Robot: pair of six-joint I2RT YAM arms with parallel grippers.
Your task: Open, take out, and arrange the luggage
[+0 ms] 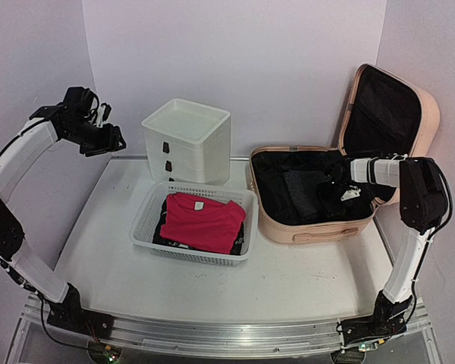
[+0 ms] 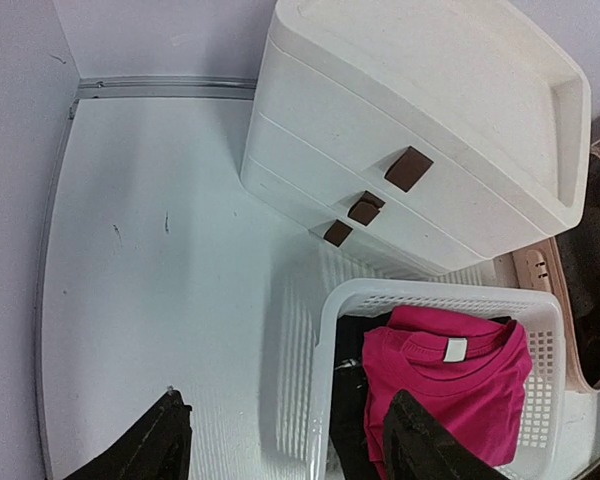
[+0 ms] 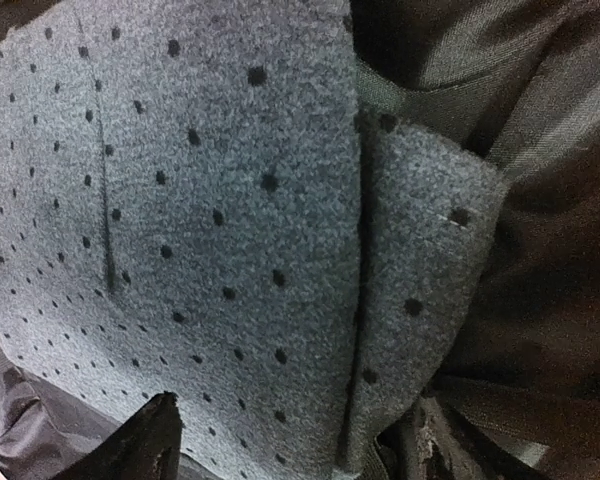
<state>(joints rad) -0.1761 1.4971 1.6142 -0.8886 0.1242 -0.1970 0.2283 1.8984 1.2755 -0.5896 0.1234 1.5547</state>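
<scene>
Luggage [image 1: 311, 229] lies open at the right side of the table [image 1: 288, 280], its peach lower shell flat and its black-lined lid standing up against the right wall. The right gripper [image 1: 341, 189] reaches into that lower shell from the right, low over the contents. The wrist view shows its fingers [image 3: 155, 440] apart, one at each side of a grey knit garment with black dots [image 3: 200, 200] that lies on the black lining (whether the tips touch the cloth I cannot tell). The left gripper [image 1: 106, 142] hangs high over the table's far left part, well apart from the luggage, its fingers spread with bare tabletop and part of a white basket in view between them.

The shell's left wall stands just beside a white mesh basket [image 1: 145, 220] holding a red T-shirt [image 1: 205, 220] over darker clothes. Behind the basket, a white three-drawer box [image 1: 189, 140] with brown handles stands close to the back wall. Open room lies along the near strip of the table and across its left part. The tabletop is white and matte with a few small dark marks, and a metal rail runs along its edge. Pale lilac walls close it in on three sides.
</scene>
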